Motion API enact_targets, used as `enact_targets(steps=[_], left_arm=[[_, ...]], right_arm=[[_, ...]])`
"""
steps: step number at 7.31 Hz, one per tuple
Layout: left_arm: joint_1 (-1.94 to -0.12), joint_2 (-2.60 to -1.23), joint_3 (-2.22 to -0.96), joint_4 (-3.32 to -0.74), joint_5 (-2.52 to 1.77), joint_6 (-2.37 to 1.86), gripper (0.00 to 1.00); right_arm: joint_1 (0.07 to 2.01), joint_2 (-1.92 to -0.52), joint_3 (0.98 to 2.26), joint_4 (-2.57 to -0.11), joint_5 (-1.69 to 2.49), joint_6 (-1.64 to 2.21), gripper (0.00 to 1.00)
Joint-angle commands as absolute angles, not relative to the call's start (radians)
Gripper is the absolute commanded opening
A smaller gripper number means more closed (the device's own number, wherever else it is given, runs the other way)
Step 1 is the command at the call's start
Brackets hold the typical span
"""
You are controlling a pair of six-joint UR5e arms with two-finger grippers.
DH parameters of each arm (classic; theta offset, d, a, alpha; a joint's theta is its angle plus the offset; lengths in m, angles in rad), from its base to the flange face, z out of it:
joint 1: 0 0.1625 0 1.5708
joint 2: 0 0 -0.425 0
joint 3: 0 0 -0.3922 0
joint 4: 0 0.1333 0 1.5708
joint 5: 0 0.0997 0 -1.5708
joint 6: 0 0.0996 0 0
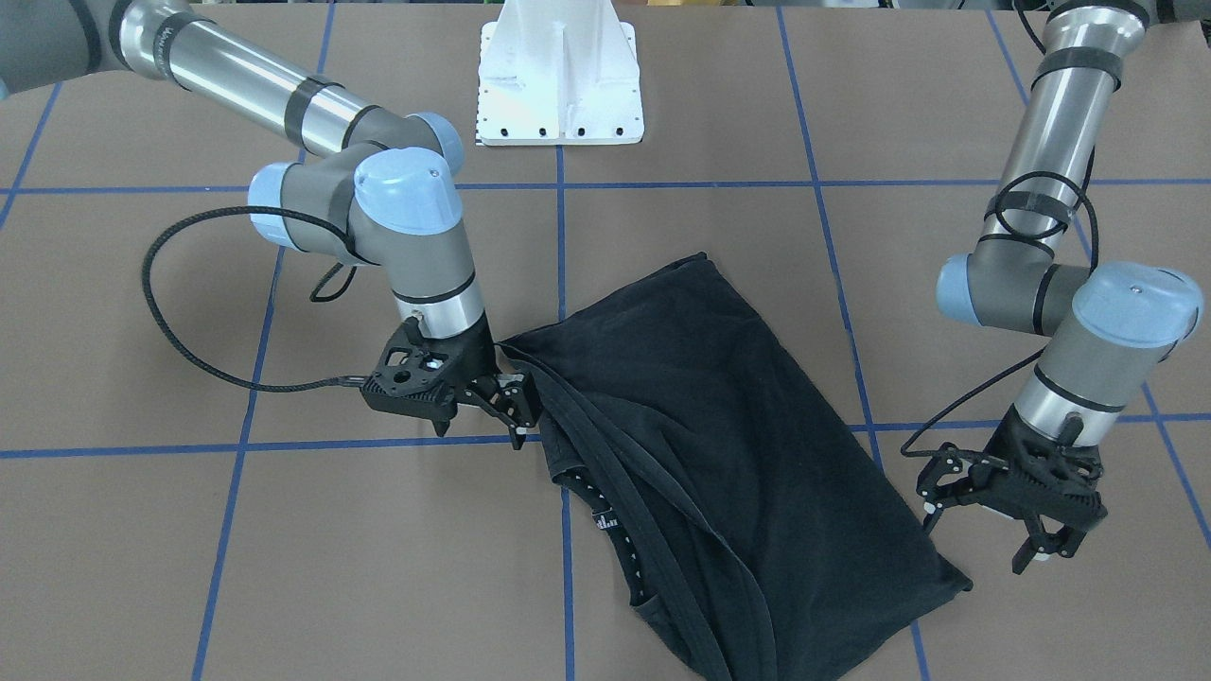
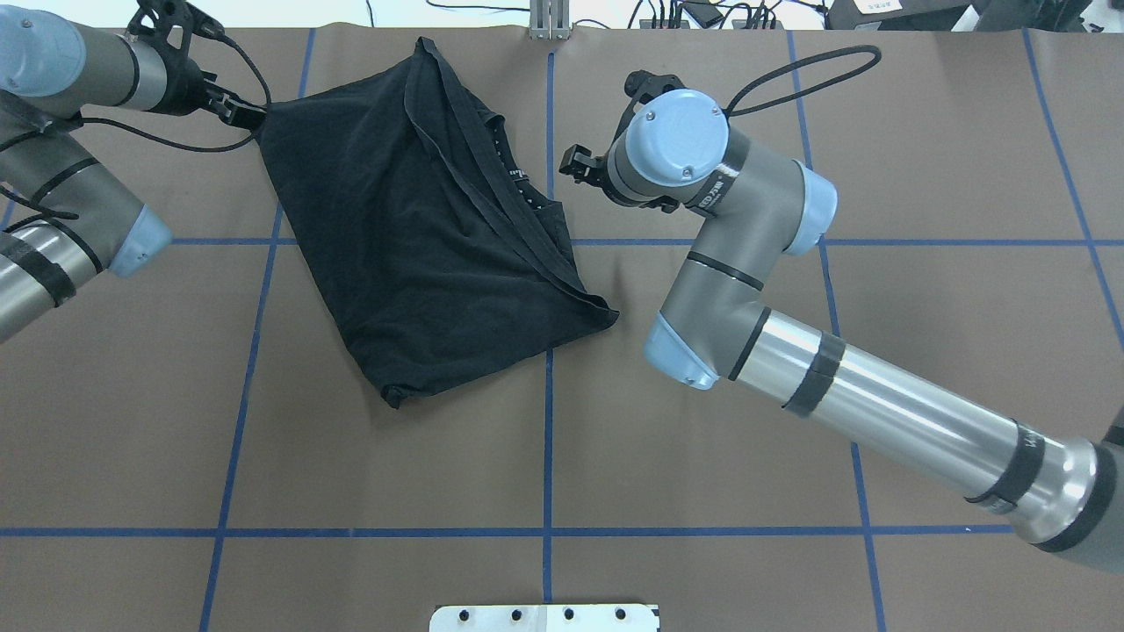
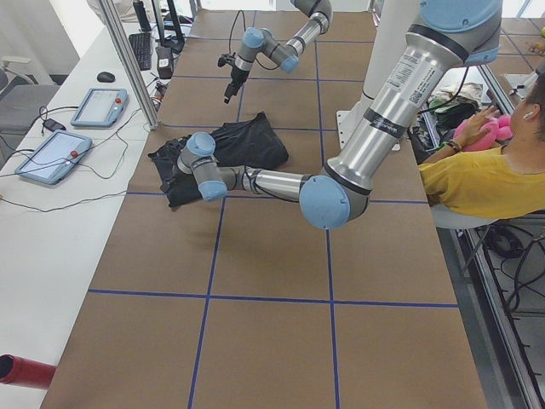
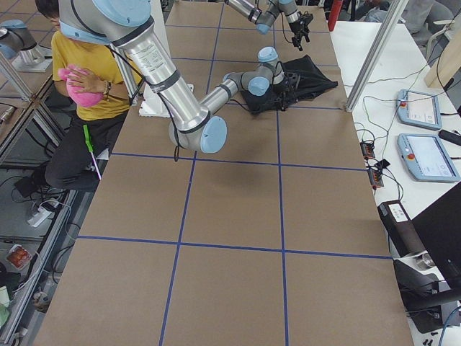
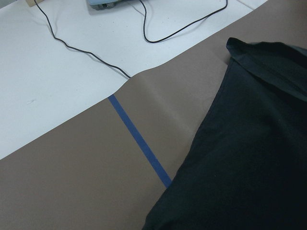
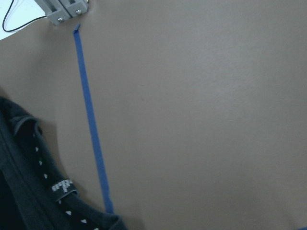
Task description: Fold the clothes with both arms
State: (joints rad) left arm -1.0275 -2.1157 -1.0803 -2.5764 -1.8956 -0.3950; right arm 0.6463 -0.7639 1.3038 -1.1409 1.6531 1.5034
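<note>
The black T-shirt (image 1: 700, 426) lies folded into a slanted rectangle on the brown table, its chest graphic hidden. Its collar with a small white logo (image 1: 605, 520) faces my right gripper (image 1: 480, 433), which is open and empty, just beside the shirt's collar edge. My left gripper (image 1: 979, 539) is open and empty, close over the shirt's opposite corner (image 1: 960, 579). In the overhead view the shirt (image 2: 413, 228) lies between the left gripper (image 2: 241, 111) and the right gripper (image 2: 571, 165). The wrist views show the cloth (image 5: 249, 163) and the collar (image 6: 29, 158), but no fingers.
The white base block (image 1: 560, 85) stands at the robot's side of the table. Blue tape lines (image 2: 548, 439) grid the brown surface. A seated person in yellow (image 3: 485, 179) and control tablets (image 4: 425, 155) are beside the table's long edges.
</note>
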Motion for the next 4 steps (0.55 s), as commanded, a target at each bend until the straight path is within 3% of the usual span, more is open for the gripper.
enact_targets(steps=[1,4], left_arm=[[-1.026,-2.103,-1.091,-2.577,-1.896,-0.410,1.00],[-1.026,-2.102,-1.091,-2.577,-1.894,-0.411,1.00]], right_arm=[[0.603,-0.678,1.111,-0.962,1.599,1.610,0.95],[0.563,-0.673,1.094,-0.962,1.563,1.637,0.85]])
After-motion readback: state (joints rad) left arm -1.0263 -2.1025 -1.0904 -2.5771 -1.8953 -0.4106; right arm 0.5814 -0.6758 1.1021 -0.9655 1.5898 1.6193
